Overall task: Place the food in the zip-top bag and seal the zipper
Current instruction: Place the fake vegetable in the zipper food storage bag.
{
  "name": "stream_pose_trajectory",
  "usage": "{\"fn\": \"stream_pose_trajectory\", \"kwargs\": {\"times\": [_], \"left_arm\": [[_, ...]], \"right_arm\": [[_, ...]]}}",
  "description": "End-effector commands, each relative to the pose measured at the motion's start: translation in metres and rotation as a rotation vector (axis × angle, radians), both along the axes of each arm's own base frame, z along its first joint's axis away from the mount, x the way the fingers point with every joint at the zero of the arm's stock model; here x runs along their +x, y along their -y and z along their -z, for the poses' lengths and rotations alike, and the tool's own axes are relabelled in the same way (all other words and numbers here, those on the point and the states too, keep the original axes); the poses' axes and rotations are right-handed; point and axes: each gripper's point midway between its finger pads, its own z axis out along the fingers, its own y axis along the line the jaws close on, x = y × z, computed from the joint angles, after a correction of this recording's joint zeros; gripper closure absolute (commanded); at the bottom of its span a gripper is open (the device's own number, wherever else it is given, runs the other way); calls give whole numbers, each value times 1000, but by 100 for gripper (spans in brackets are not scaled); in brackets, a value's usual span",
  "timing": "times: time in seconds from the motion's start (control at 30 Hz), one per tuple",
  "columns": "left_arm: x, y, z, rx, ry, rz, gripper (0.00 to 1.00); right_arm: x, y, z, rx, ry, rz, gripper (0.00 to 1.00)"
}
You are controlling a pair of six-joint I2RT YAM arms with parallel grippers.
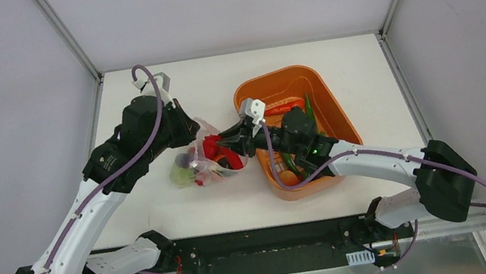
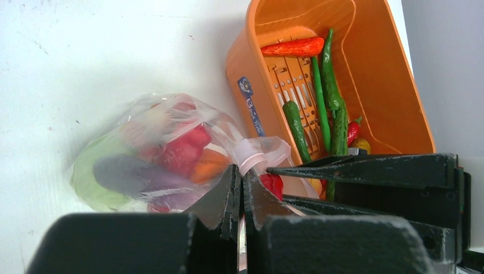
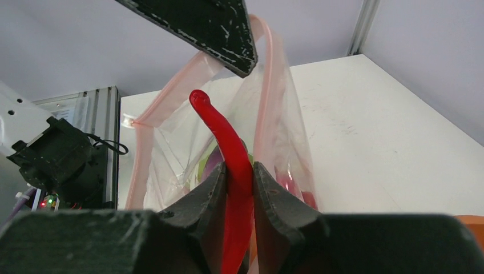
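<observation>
Left of centre, the left tool [image 2: 240,191] is pinched shut on the mouth edge of the zip-top bag [image 2: 148,148], likely to hold it open. At centre, the right tool [image 3: 240,171] clamps a red pepper [image 3: 217,123] at that mouth, for dropping in. Further right, more food [image 2: 328,80] lies in the orange tub [image 2: 394,85].

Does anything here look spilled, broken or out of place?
Nothing stands out. The zip-top bag slumps sideways on the table, but the left fingers pinch its mouth edge, and the right fingers hold a red pepper at the opening. Remaining peppers lie inside the orange tub; no food is loose on the table.
</observation>
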Motion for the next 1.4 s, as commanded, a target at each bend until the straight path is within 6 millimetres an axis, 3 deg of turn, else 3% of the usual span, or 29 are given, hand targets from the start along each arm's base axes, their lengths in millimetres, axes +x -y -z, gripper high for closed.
{"fn": "stream_pose_trajectory", "kwargs": {"times": [0.0, 0.13, 0.4, 0.53, 0.77, 0.97, 1.17, 1.23, 1.37], "left_arm": [[10, 3, -27, -77, 81, -22, 100], [11, 2, -24, -65, 75, -28, 100], [15, 8, -21, -62, 63, -18, 100], [16, 13, -23, -72, 61, 0, 100], [13, 14, -29, -87, 68, 13, 100], [10, 10, -33, -96, 84, 4, 100], [11, 15, -33, -100, 76, 20, 100], [12, 16, -32, -99, 74, 23, 100], [12, 15, -32, -96, 73, 20, 100]], "right_arm": [[-16, 1, -31, 28, 106, -79, 75], [-22, 4, -40, 25, 119, -95, 74], [-13, 19, -65, 68, 135, 15, 74], [-14, 10, -51, -3, 80, -20, 75], [19, -1, -24, -111, -4, 97, 75], [31, -1, -4, -202, -4, 141, 70], [27, -6, -2, -257, -51, 113, 54], [24, -7, -5, -250, -58, 98, 54], [-4, -7, -12, -249, -48, -39, 62]]}}
